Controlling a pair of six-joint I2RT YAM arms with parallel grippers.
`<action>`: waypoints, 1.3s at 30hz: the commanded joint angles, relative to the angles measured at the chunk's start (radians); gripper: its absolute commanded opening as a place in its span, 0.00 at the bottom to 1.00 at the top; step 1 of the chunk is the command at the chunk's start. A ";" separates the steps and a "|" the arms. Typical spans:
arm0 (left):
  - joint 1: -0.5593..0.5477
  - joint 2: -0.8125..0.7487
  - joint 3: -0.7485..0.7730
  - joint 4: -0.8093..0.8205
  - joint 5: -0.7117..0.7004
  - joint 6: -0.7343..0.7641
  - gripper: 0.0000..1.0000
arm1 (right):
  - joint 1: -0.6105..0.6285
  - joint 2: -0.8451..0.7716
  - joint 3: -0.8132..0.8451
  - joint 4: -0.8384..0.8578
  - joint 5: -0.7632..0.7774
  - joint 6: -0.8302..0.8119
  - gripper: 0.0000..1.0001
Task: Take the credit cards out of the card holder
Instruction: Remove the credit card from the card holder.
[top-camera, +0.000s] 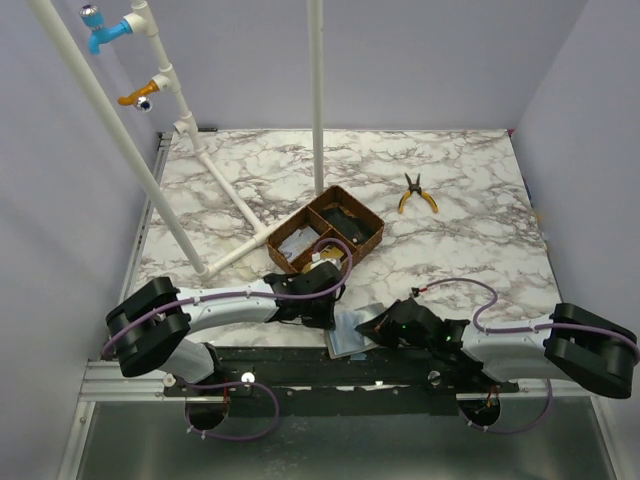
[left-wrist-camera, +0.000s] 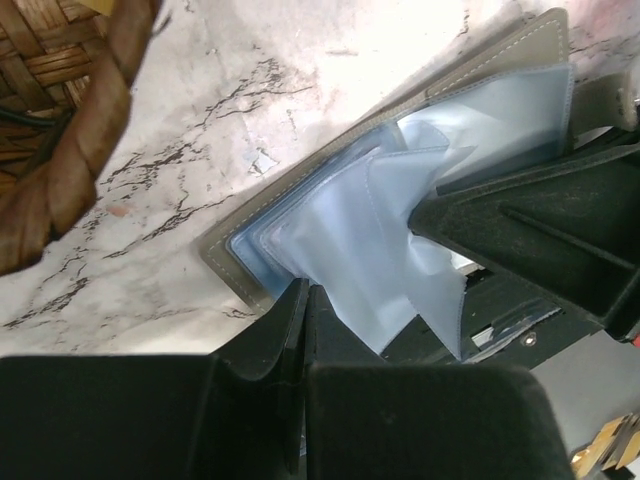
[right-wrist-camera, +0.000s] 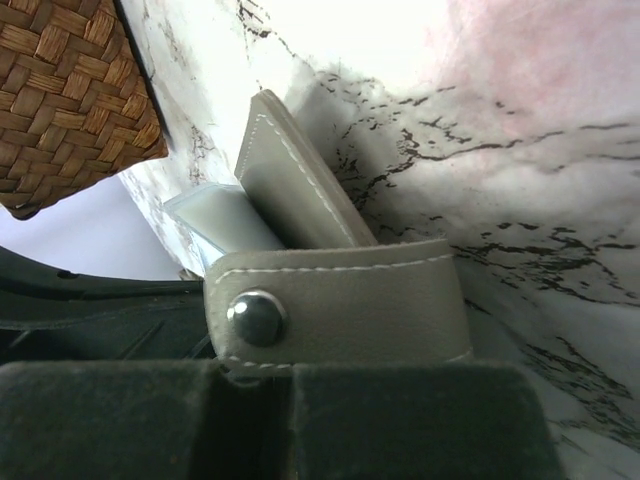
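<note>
Seemingly mid-extraction, at the stage of fanning the pockets apart: card holder (top-camera: 348, 338) lying open on the marble tabletop (top-camera: 460, 250) close to its near edge, just in front of the brown woven tray (right-wrist-camera: 70, 100), grey cover underneath and pale blue clear sleeves (left-wrist-camera: 350, 250) splayed upward. Left gripper (left-wrist-camera: 303, 322) closed tight, tip right at the lower edge of the sleeves; impossible to tell whether nipping a sleeve edge or nothing at all. Right gripper (right-wrist-camera: 290, 385) likewise closed, hard against the grey snap strap (right-wrist-camera: 340, 310) at the holder's other end, seemingly anchoring it; pinched or merely pressed down, not discernible. Next move, by judgement: hold the strap end steady, open the left gripper a little, find the exposed short edge of one card at a sleeve mouth and draw it out along the sleeve rather than across, to avoid dragging the whole holder. Plenty hidden: no credit cards clearly distinguishable inside the milky sleeves, so no count of those left inside; contact points of both grippers masked by their own black bodies in the wrist views; far end of the holder covered by the right gripper in the left wrist view. Whitish flat pieces (top-camera: 293, 247) in the tray's nearest compartment possibly cards, too small to be sure. Yellow-handled pliers (top-camera: 418, 195) well apart, farther back on the tabletop.
</note>
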 joint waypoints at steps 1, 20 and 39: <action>-0.005 -0.017 0.047 0.010 -0.014 0.031 0.03 | 0.014 -0.016 -0.040 -0.145 -0.009 0.014 0.01; -0.009 0.023 0.078 0.027 0.075 0.074 0.08 | 0.014 -0.086 -0.086 -0.110 0.016 0.071 0.01; -0.031 0.193 0.227 0.122 0.172 0.058 0.08 | 0.014 -0.432 0.221 -0.697 0.224 -0.164 0.47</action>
